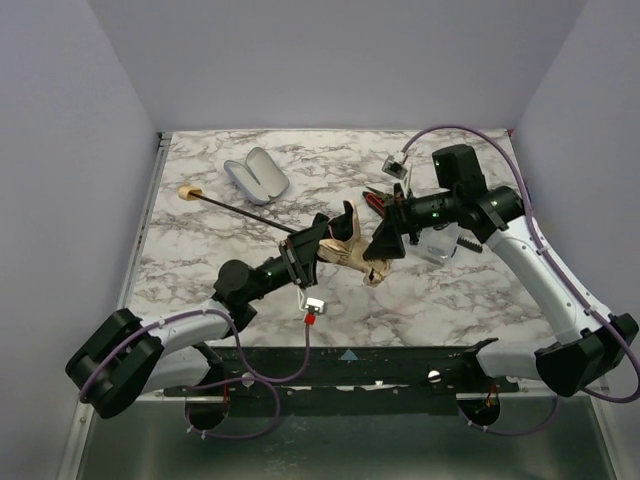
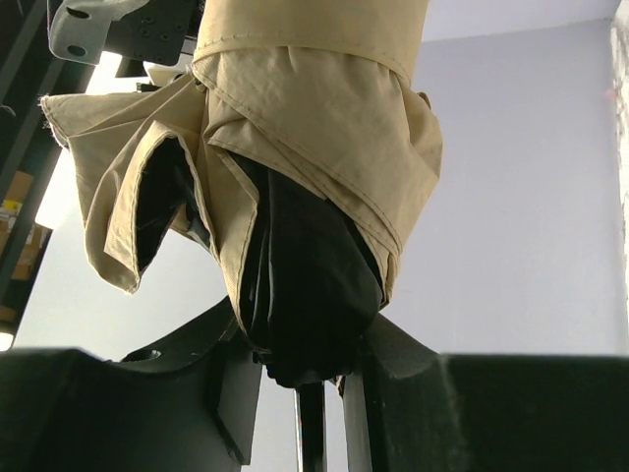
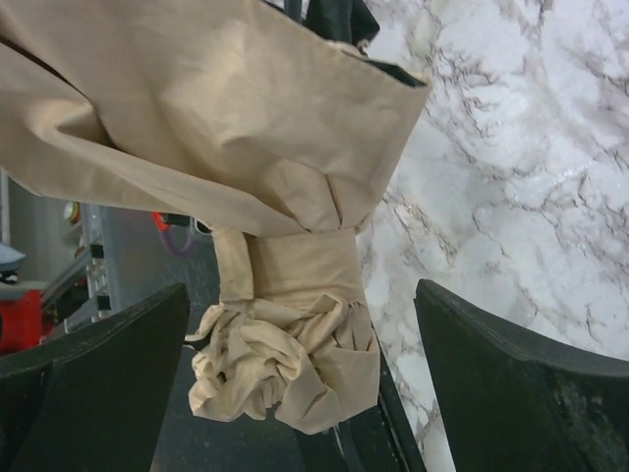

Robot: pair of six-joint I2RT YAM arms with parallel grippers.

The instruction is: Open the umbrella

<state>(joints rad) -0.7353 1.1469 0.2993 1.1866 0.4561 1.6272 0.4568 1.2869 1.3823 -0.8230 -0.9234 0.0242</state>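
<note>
The umbrella [image 1: 345, 248] is held up above the middle of the marble table [image 1: 450, 300]. Its thin black shaft [image 1: 245, 212] runs up-left to the oval tan handle [image 1: 186, 192]. The peach-tan canopy is still folded and bunched, with black lining showing. My left gripper [image 1: 303, 258] is shut on the umbrella where the shaft meets the canopy; in the left wrist view [image 2: 314, 383] the black lining and the shaft sit between the jaws. My right gripper [image 1: 383, 250] is open at the canopy's far end. In the right wrist view its fingers [image 3: 511, 374] stand wide on either side of the bunched tan fabric [image 3: 285, 344], not touching it.
A lavender hard-shell case [image 1: 257, 177] lies open at the back left of the table. Red-handled pliers [image 1: 378, 200] lie just behind the right gripper. A small white box [image 1: 436, 247] sits under the right wrist. Walls close the table in on the left, back and right.
</note>
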